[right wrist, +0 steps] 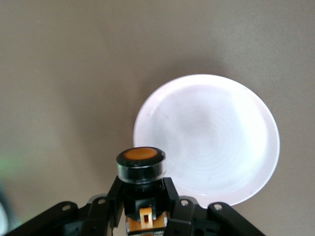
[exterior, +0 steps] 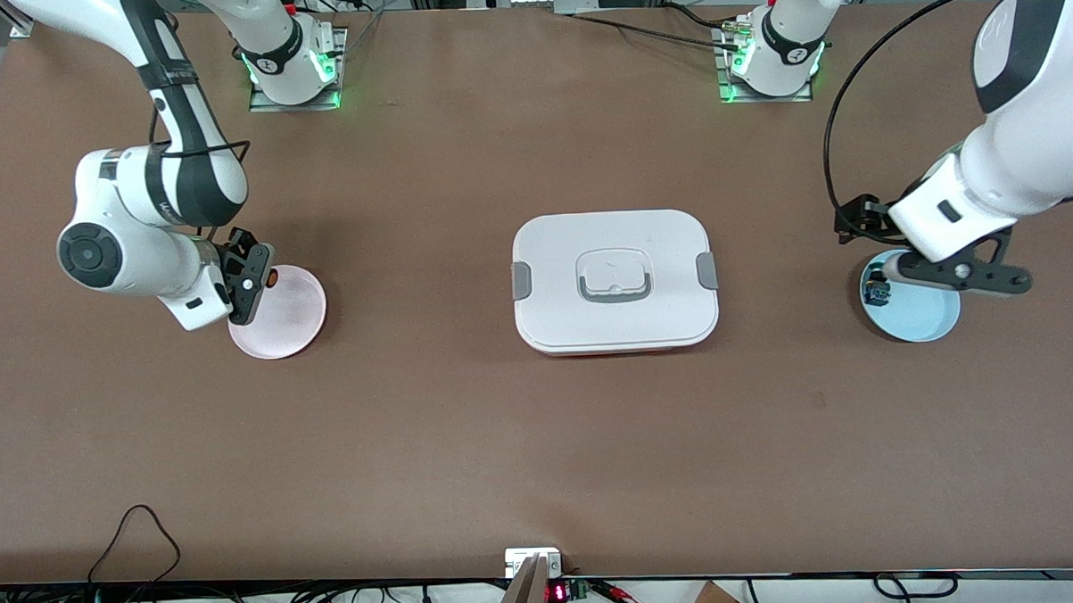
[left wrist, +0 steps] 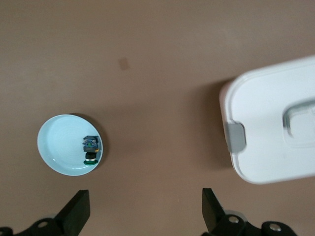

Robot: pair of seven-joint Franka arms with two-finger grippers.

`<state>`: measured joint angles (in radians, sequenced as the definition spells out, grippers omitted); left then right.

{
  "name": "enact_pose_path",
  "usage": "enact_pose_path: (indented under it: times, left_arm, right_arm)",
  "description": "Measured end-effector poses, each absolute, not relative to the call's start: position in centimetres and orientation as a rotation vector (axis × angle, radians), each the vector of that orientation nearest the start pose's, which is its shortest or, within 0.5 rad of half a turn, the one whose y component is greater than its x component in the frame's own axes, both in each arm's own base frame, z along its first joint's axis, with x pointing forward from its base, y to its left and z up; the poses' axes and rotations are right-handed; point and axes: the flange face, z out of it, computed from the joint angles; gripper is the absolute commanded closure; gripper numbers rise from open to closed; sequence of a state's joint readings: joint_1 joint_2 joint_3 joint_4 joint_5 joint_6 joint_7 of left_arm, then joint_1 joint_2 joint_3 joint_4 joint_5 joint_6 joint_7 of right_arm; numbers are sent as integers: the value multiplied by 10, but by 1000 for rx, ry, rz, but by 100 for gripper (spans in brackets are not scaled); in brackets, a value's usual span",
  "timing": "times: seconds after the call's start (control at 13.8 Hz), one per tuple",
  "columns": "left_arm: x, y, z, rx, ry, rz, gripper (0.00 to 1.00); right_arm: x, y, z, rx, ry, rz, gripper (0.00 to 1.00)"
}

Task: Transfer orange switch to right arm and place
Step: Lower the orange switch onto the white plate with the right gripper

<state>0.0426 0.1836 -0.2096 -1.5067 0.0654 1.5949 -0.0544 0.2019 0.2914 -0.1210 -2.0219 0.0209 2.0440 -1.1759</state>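
The orange switch [exterior: 271, 278] is a stubby black button with an orange end, and my right gripper [exterior: 257, 277] is shut on it. It hangs over the rim of the pink plate [exterior: 289, 321] at the right arm's end of the table. In the right wrist view the orange switch [right wrist: 141, 164] sticks out from between the black fingers [right wrist: 114, 192], with the pink plate [right wrist: 211, 137] below it. My left gripper [exterior: 955, 278] is open and holds nothing, above the light blue plate [exterior: 928, 322]. The left wrist view shows its fingers [left wrist: 78, 209] spread wide.
A small blue switch with a dark cap [left wrist: 90, 149] lies in the light blue plate [left wrist: 56, 142] at the left arm's end. A white lidded box with a handle and grey clips [exterior: 614, 281] sits mid-table between the two plates. Cables run along the table's front edge.
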Motion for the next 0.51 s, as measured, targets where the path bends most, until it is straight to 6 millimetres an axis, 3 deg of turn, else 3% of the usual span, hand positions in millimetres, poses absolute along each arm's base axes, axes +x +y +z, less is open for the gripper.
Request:
enact_pose_path:
  times: [0.29,0.51]
  left_arm:
    - [571,-42,569,-3086,-14,-6,0]
    - [557,-35,589,-3088,-46,-63,0]
  right_arm:
    - [555,45,260,-2462,-1883,288,100]
    - [549,45,245,-2463,-1939,218,99]
